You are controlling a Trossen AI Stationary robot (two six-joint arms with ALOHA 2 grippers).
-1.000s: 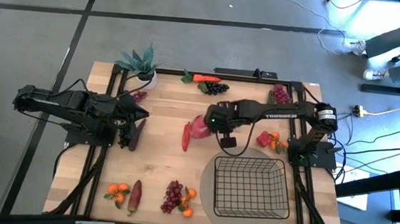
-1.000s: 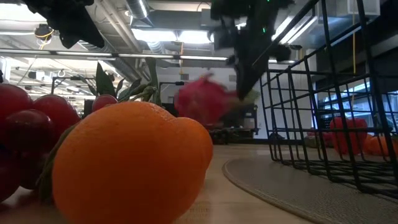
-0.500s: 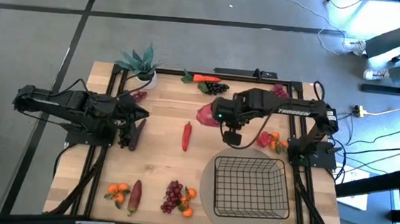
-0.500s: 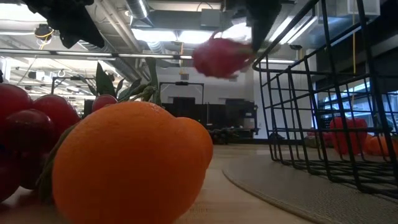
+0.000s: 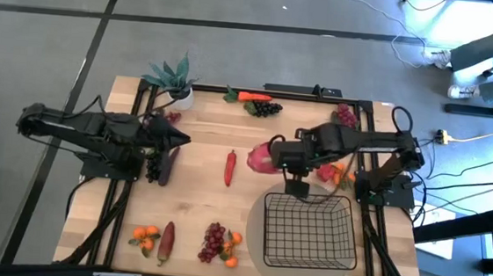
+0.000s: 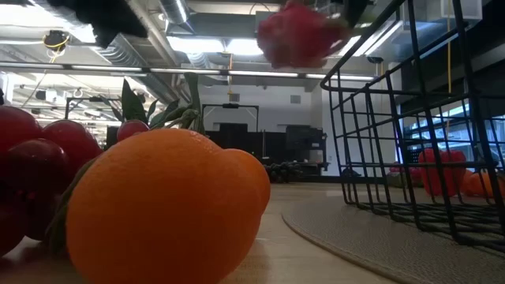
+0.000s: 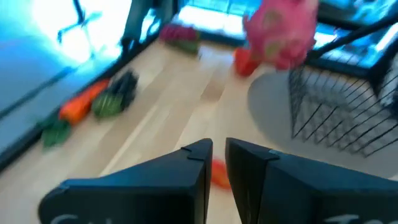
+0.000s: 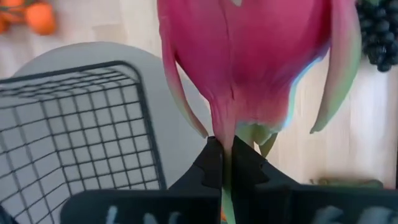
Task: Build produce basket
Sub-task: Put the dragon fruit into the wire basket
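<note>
- Since 1 second ago the right gripper (image 5: 273, 159) has carried the dragon fruit (image 5: 261, 158) off the bench (image 5: 192, 213) beside the red pepper (image 5: 230, 168), up and toward the basket (image 5: 306, 232); the fruit now hangs just off the basket's far left corner, above its rim in the low view.
- Its jaws are pinched together on the fruit's green-tipped base, seen clearly in the right wrist view.
- Dragon fruit: 1, bright pink, plump, with pink leaf-like scales edged in green.
- Basket: 1, black wire grid, standing on a round grey mat (image 5: 259, 236) at the near right of the bench, nothing in it.
- Left gripper (image 5: 183, 140) hovers over the left half of the bench; its jaws stand a narrow slit apart with nothing between them.
- Lying loose: 1 long red pepper mid-bench, 1 carrot (image 5: 251, 96) and 1 dark grape bunch (image 5: 263, 108) at the far edge, 1 red grape bunch (image 5: 213, 239) near the front.
- Potted plant (image 5: 174, 76): 1, far left corner.
</note>
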